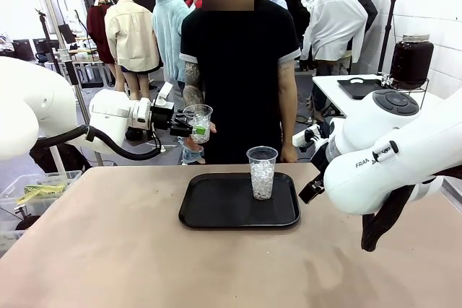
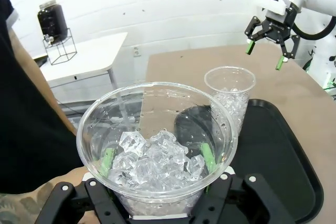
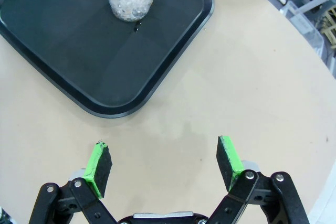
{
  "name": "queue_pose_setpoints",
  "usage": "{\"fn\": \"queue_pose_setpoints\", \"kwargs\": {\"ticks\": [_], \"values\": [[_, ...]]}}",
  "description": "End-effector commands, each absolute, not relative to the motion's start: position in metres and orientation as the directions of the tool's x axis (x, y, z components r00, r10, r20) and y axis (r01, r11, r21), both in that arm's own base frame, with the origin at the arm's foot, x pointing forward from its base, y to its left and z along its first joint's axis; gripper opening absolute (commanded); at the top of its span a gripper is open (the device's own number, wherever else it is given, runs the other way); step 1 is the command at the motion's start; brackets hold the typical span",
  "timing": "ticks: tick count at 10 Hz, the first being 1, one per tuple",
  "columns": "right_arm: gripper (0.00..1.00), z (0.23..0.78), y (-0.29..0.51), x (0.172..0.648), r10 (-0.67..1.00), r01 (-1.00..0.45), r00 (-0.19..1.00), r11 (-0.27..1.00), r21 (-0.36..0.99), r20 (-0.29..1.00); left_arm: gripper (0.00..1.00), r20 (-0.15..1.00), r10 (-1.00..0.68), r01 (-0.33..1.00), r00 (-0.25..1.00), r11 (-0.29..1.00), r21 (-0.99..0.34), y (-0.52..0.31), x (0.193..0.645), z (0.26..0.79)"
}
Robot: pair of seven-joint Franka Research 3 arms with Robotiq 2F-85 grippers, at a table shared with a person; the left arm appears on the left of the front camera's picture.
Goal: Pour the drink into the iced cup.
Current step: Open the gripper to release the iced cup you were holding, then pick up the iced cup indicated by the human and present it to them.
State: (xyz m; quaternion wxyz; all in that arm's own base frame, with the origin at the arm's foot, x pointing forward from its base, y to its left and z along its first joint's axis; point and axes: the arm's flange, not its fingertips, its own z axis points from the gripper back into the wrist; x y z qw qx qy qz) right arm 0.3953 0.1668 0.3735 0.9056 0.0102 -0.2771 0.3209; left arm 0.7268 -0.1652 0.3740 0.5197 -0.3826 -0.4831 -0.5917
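A clear cup of ice [image 1: 199, 122] is gripped between the green pads of the left gripper [image 2: 157, 162]. It is held upright, left of centre in the front view, above the far edge of the table [image 1: 108, 250] and close to the person's black shirt. A second iced cup [image 1: 261, 174] is seen standing upright on the black tray [image 1: 216, 203] at the middle of the frame. The right gripper [image 3: 164, 153] is spread wide with nothing between its pads, above bare tabletop just beside a corner of the tray. The drink [image 1: 411, 63], almost black, is contained in a lidded jar [image 1: 416, 38] on the white side table [image 1: 332, 88] at the upper right.
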Motion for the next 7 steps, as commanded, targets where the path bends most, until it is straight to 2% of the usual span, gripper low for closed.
{"fn": "queue_pose_setpoints", "kwargs": {"ticks": [1, 7], "values": [[1.00, 0.3734, 0.1672, 0.3950, 0.575, -0.587, 0.641, 0.794, -0.159, 0.508, 0.76, 0.963, -0.206, 0.984, -0.173, -0.001, 0.176, -0.1603, 0.7297, 0.3804], [1.00, 0.3734, 0.1672, 0.3950, 0.575, -0.587, 0.641, 0.794, -0.159, 0.508, 0.76, 0.967, -0.197, 0.987, -0.163, -0.020, 0.162, -0.1549, 0.7302, 0.3799]]}}
